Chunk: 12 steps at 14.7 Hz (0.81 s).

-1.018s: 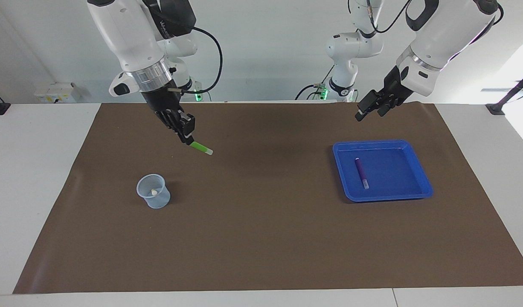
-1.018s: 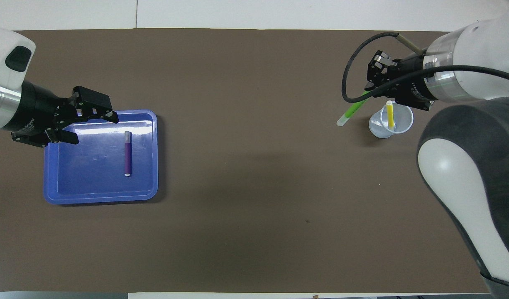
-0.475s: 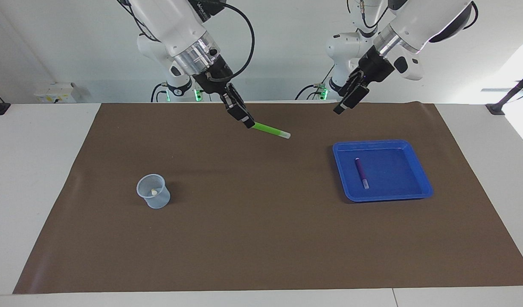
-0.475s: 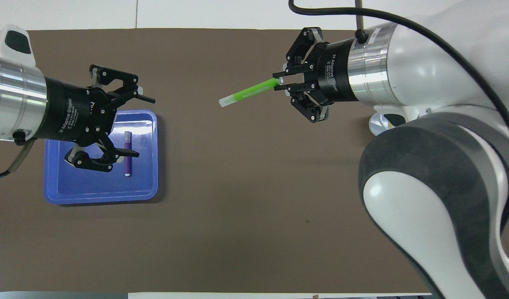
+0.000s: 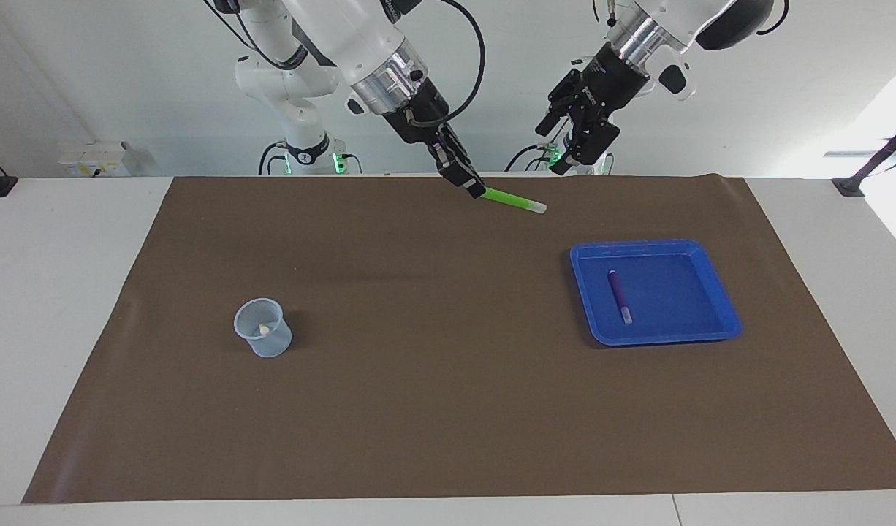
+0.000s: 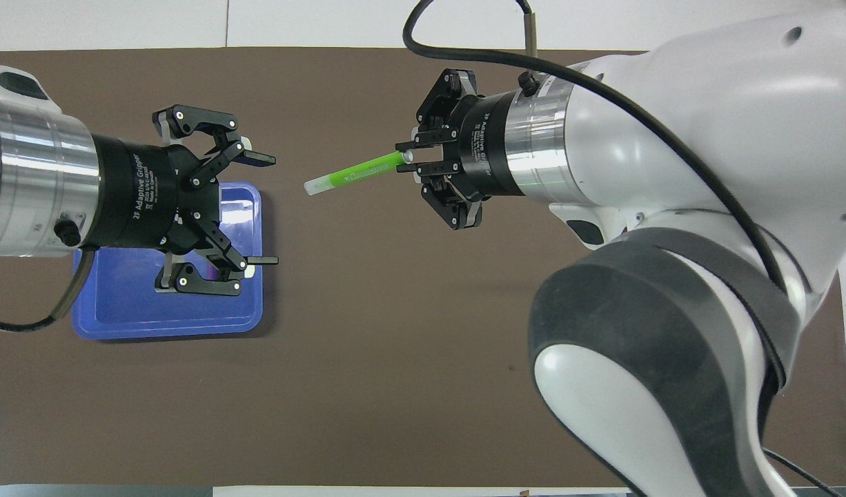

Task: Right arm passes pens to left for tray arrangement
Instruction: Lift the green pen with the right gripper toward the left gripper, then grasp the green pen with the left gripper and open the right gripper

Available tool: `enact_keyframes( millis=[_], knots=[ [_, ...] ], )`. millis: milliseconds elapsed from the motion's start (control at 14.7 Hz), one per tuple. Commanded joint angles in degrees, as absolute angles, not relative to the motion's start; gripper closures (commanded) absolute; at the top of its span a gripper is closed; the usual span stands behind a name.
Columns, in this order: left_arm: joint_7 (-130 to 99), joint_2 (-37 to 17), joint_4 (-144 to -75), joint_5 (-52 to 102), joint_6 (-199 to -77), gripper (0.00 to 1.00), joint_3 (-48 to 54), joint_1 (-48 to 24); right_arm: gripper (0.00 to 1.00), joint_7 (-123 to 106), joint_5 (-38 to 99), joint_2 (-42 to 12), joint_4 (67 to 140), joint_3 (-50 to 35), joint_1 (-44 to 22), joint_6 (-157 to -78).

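- Across the upper middle of the facing view, the two arms have drawn closer together than half a second ago; the brown mat under them is unchanged.
- At lower right of that view the blue tray sits where it did, the purple pen lying in it.
- At left, the translucent cup has not moved.
- The left gripper, raised over the tray's edge, has its fingers spread wide.
- The right gripper clamps the green pen, carried further toward the left gripper; its long axis runs nearly level, whitish end pointing at the left gripper.
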<state>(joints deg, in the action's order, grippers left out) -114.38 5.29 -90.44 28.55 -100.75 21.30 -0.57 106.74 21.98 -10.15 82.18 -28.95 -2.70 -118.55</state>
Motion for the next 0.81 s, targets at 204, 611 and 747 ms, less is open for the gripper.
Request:
enact_keyframes(
  millis=[204,611,747],
  knots=[
    [-128.67,7.03,-97.54,19.16,-113.0,0.0,21.62,-6.41,1.0,108.19,23.12,-10.9,81.21,-30.67,-2.11,-117.95],
    [-128.5,5.98,-100.37,18.02,-119.43,0.0,21.71,-5.71,1.0,108.19,22.59,-10.9,81.21,-30.76,-2.11,-118.04],
    [-128.32,5.8,-100.98,18.02,-120.84,0.0,21.71,-5.71,1.0,108.11,22.5,-10.9,81.3,-30.76,-2.11,-118.12]
  ],
)
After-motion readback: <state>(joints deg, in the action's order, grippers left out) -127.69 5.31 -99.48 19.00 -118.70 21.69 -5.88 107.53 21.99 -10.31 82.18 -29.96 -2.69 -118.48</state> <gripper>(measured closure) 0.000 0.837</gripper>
